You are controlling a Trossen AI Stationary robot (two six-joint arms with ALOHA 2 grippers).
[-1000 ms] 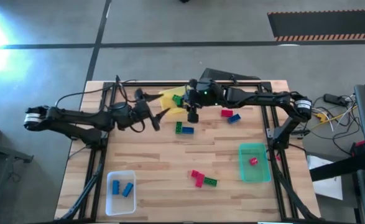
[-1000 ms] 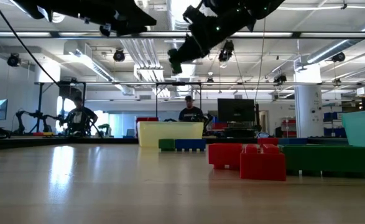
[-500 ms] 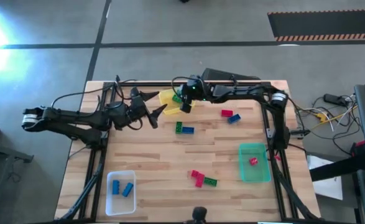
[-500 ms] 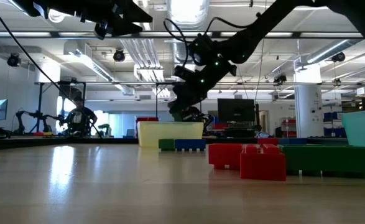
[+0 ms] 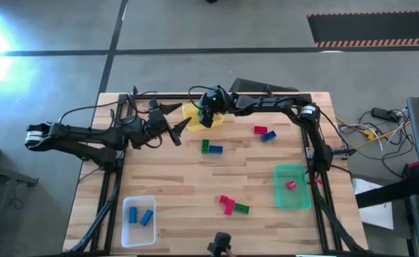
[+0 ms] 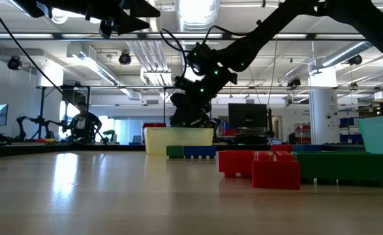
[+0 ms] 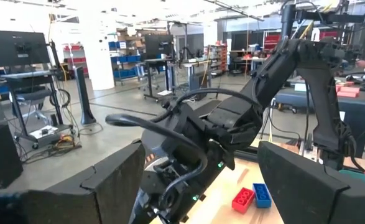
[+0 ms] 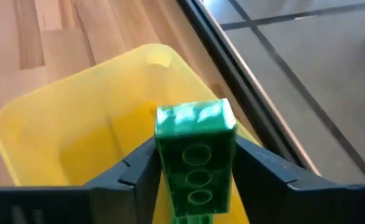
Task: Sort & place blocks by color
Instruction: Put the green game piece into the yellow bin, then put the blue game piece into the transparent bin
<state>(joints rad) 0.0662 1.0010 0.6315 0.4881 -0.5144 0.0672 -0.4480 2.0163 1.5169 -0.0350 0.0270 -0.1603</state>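
My right gripper hangs over the yellow bin at the table's far edge, shut on a green brick; the right wrist view shows the bin's yellow floor below it. My left gripper is open, held in the air just left of the bin, touching nothing. Loose bricks lie on the table: a green and blue pair, a red and blue pair, and pink bricks with a green one. My right gripper pinches the green brick between its two fingers, one on each long side. The brick's plain end sticks out past the fingertips. It is lifted clear, above the yellow bin's inside.
A clear bin with two blue bricks stands at the near left. A translucent green bin with one red brick stands at the right. The pink bricks and a green one lie between them. In the low view, red bricks and a green one sit close to the camera.
My right gripper has carried the green brick toward the table's far left, from beside the yellow bin to above it, and has come down closer to the bin. The loose bricks have stayed put.
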